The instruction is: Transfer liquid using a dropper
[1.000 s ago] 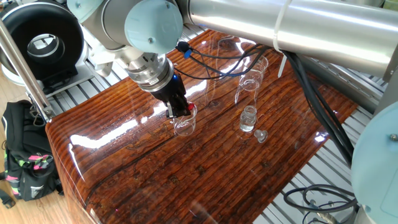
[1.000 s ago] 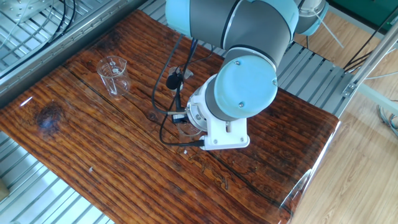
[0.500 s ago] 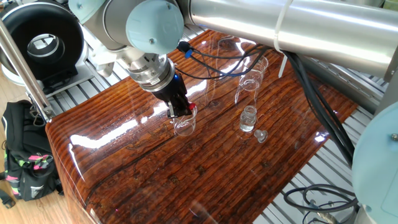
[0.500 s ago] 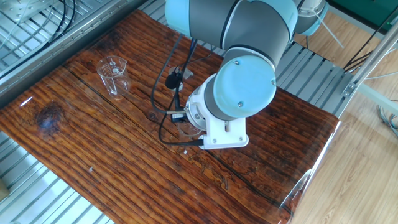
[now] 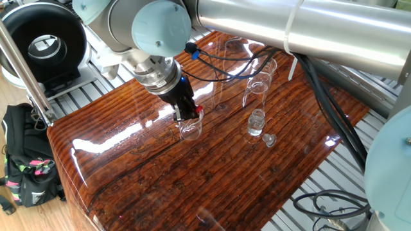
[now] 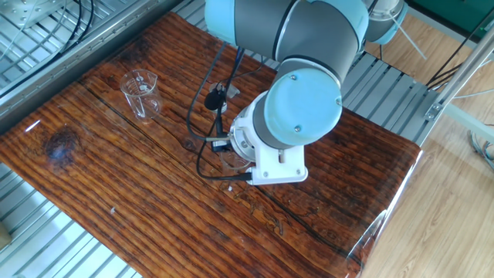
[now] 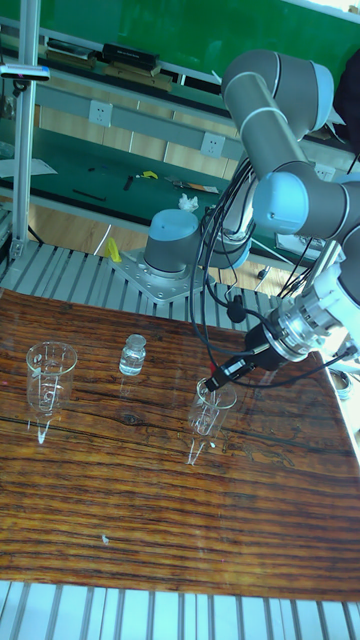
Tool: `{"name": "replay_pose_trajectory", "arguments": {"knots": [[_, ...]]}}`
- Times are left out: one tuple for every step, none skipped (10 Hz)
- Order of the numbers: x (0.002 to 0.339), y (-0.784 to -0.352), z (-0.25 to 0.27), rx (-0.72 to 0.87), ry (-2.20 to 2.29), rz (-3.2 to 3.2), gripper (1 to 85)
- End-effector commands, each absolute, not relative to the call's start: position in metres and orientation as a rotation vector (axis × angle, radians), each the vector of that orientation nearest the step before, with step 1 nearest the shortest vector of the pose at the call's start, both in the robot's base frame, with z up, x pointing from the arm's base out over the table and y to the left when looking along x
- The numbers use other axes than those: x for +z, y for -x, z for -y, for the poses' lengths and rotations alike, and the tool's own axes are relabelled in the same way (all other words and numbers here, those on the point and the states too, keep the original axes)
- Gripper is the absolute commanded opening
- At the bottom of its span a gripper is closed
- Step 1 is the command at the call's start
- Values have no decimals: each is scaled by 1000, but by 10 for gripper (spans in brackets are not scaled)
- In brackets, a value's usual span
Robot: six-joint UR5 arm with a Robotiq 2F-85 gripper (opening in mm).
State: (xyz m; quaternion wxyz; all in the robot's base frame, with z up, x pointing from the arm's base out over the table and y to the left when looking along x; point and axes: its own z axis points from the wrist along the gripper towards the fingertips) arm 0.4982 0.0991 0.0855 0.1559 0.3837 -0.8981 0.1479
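Observation:
My gripper (image 5: 187, 115) reaches down to the rim of a small clear beaker (image 5: 191, 130) near the middle of the table. Its black fingers are closed on the dropper, whose red bulb (image 5: 201, 110) shows beside them. The dropper's clear tube hangs inside the beaker and is hard to make out. In the tall fixed view the gripper (image 7: 214, 383) sits at the same beaker's (image 7: 211, 410) rim. In the other fixed view the wrist hides the fingers, and only the beaker's edge (image 6: 230, 161) shows. I can make out clear liquid in the small glass vial.
A taller clear beaker (image 5: 257, 90) stands further back, seen also as the beaker (image 7: 50, 375) at the left. A small glass vial (image 5: 256, 122) and its stopper (image 5: 270, 139) lie to the right. Black cables (image 5: 225, 61) hang from the wrist. The glossy wooden tabletop (image 5: 212, 186) ends at metal slats.
The wrist has barely moved. The fingers stay at the small beaker's rim, and the glassware has not moved.

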Motion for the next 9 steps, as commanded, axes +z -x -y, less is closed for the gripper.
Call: {"name": "replay_pose_trajectory", "arguments": {"knots": [[85, -498, -101, 405, -1100, 2576, 200], [85, -498, -102, 404, -1100, 2577, 217], [85, -497, -102, 399, -1101, 2575, 223], [86, -496, -103, 391, -1102, 2574, 233], [88, -496, -105, 379, -1103, 2576, 240], [91, -495, -106, 376, -1103, 2572, 243], [94, -495, -108, 371, -1101, 2570, 247], [98, -495, -109, 367, -1100, 2566, 247], [103, -493, -109, 360, -1096, 2559, 247]]}}
